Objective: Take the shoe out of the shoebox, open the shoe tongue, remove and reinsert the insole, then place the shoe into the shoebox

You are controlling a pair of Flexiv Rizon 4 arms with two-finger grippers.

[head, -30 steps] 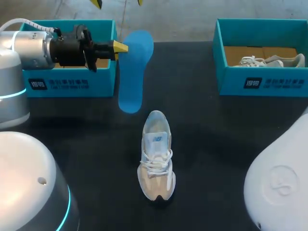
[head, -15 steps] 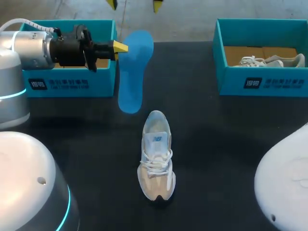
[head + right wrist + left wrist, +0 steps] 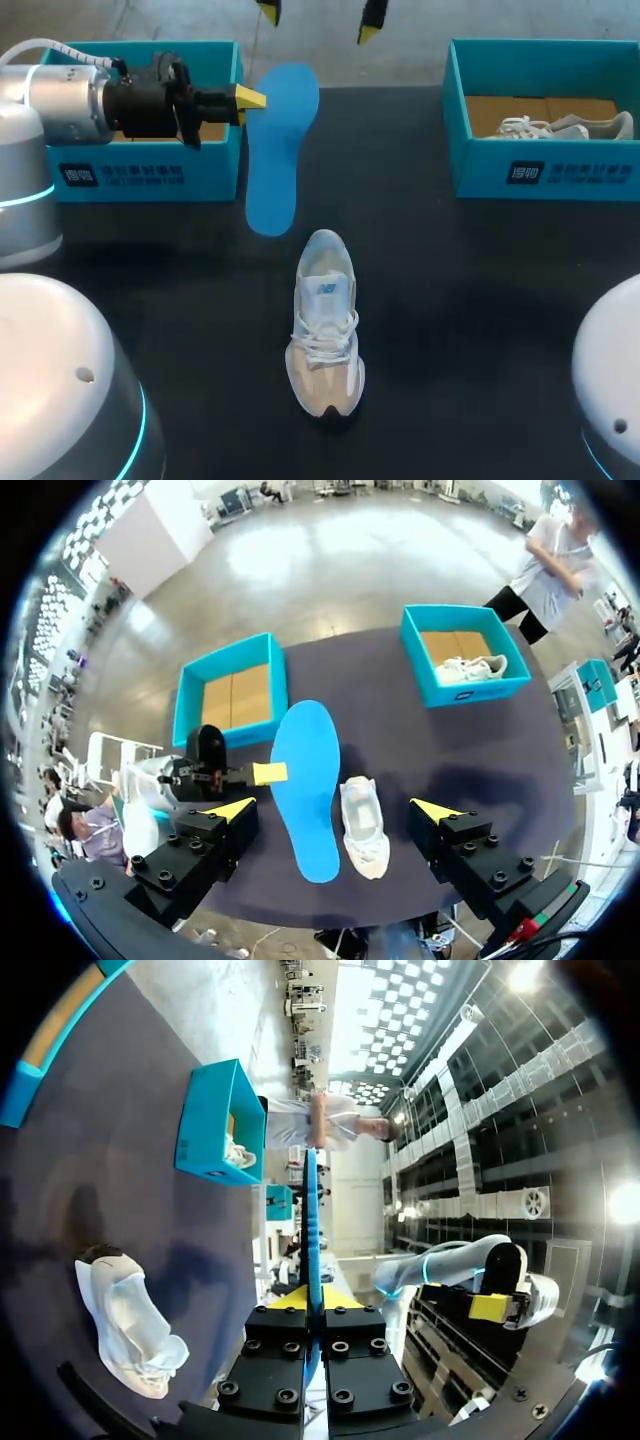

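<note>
Holding the blue insole (image 3: 280, 150) by one long edge, my left gripper (image 3: 250, 98) has both fingers pressed flat against it. In the left wrist view the insole (image 3: 312, 1220) runs edge-on straight out ahead of the gripper (image 3: 322, 1305), with no gap showing on either side. It looks to hang clear of the table, though I can't confirm that from above.

My right gripper (image 3: 320, 14) is high over the far side of the table, spread wide and holding nothing. In its own view, its yellow fingertips (image 3: 230, 808) bracket the scene far below. The insole (image 3: 308, 780) and the shoe (image 3: 363, 825) appear side by side between them, well beneath.

The white shoe (image 3: 325, 325) sits upright on the table, below and ahead of the left fingers and well apart from both boxes. The left shoebox (image 3: 150, 175), just behind the left fingers, shows only a bare cardboard floor. The right shoebox (image 3: 540, 170) has another shoe lying in it.

As I read it, the shoe is out of its box and the insole is out of the shoe, so roughly the first half is done. The tongue looks pulled up, but I can't say how far it is opened. The insole has yet to go back into the shoe, and the shoe back into a shoebox.
</note>
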